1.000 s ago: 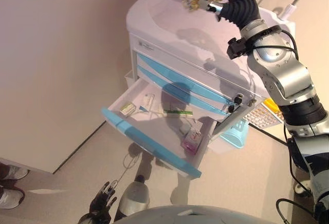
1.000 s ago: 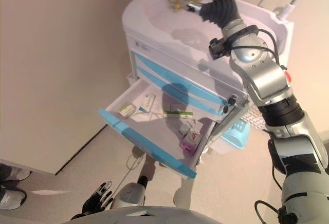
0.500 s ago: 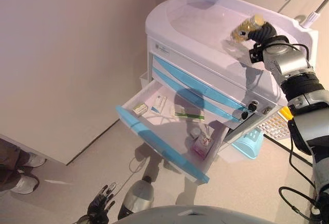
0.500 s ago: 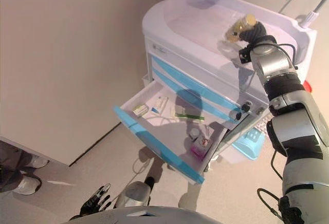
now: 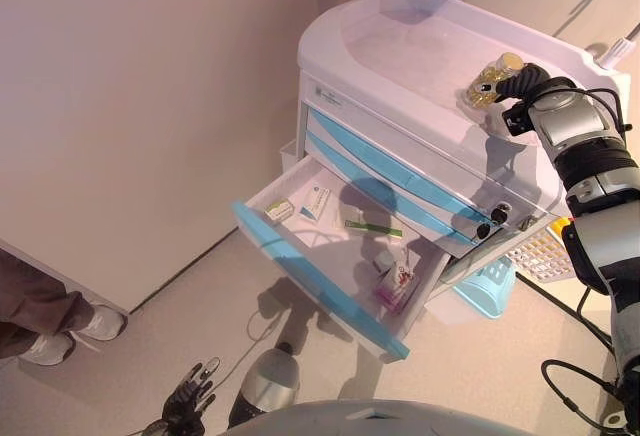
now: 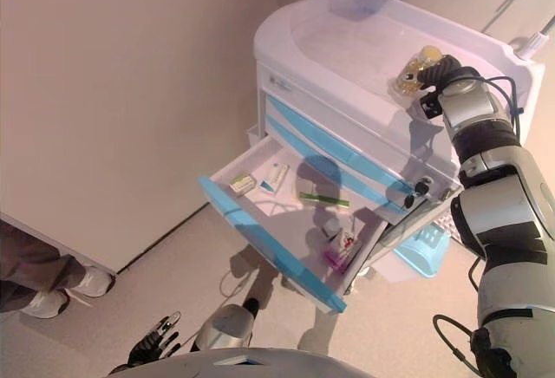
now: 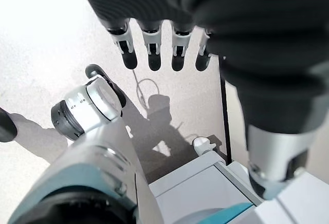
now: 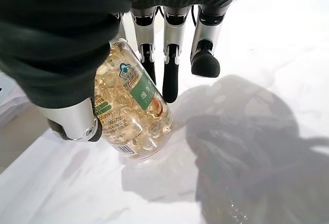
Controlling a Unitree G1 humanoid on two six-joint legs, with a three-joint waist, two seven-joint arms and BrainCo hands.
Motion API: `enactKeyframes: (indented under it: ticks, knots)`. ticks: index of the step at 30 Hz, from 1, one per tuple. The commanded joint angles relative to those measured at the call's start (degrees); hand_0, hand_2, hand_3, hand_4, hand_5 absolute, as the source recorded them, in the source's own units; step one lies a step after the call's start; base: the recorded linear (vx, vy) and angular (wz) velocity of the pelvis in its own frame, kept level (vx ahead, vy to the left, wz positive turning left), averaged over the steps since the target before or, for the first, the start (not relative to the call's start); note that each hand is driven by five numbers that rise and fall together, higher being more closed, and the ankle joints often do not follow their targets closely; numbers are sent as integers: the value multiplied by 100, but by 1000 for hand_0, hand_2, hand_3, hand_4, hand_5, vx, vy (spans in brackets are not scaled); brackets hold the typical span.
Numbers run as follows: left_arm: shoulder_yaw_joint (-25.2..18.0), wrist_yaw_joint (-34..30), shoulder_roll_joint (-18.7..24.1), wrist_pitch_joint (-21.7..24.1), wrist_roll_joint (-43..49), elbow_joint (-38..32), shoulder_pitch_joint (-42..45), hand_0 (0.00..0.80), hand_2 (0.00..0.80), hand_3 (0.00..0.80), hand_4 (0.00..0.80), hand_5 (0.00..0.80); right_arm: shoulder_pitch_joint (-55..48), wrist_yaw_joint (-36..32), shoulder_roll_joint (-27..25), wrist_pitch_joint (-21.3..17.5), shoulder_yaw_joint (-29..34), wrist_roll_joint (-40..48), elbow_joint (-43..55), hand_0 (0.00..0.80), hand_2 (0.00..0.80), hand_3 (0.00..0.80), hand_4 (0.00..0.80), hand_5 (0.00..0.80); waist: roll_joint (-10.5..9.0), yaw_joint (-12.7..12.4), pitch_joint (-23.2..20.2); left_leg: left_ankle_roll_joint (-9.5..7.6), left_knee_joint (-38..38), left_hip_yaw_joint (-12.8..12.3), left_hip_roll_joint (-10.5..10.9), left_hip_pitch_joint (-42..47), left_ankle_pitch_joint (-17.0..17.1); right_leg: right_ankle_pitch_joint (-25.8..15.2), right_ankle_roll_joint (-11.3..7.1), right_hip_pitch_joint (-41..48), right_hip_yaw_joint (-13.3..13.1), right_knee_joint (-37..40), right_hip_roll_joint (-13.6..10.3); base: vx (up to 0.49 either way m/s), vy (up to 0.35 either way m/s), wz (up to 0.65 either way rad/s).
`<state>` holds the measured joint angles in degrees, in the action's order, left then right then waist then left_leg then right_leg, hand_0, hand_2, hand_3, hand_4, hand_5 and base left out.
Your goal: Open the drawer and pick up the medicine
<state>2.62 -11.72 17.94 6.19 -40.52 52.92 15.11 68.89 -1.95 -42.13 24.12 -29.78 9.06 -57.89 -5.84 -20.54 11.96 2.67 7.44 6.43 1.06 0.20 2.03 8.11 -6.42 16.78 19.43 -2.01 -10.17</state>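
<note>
A clear medicine bottle (image 8: pixel 131 106) full of yellow capsules stands on the white cart top (image 5: pixel 400 46) near its right edge. My right hand (image 5: pixel 525 84) is curled round the bottle (image 5: pixel 490 78), thumb on one side and fingers (image 8: pixel 169 54) behind it. Below, the cart's lower drawer (image 5: pixel 320 281) with a blue front is pulled out. It holds small boxes, a green strip and a pink pack. My left hand (image 5: pixel 190 401) hangs low over the floor, fingers (image 7: pixel 154 54) straight and holding nothing.
A person's shoes (image 5: pixel 60 331) show by the wall at the lower left. A light blue basket (image 5: pixel 490 281) and a white basket (image 5: pixel 550 251) hang at the cart's right side. The open drawer juts out over the floor in front of me.
The camera has shifted. My right hand has come down with the bottle from above the cart to its top, where the bottle's base now rests.
</note>
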Motion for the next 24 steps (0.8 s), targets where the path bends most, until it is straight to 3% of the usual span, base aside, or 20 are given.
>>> enactKeyframes:
  ticks: [1,13,24]
  knots:
    - [283,-102,263,14,23,-21,181,0,0,0,0,0,327,31,-340,-178,-551,-346,-16,0,0,0,0,0,56,-87,-179,-128,-123,129,-179,486,-435,-616,-2,-471,2,-404,-277,0,0,0]
    - [313,-91,293,-28,-38,-213,251,0,0,0,0,0,579,1063,-583,-518,-683,-226,715,0,0,0,0,0,10,-20,-227,-117,-191,77,-214,491,-397,-651,-24,-520,-33,-379,-256,0,0,0]
    - [303,-124,291,-31,-101,-274,256,0,0,0,0,0,946,2289,-943,-521,-615,409,1750,0,0,0,0,0,8,128,-252,-107,-200,-25,-249,482,-388,-678,-25,-598,-80,-381,-275,-44,-7,-1]
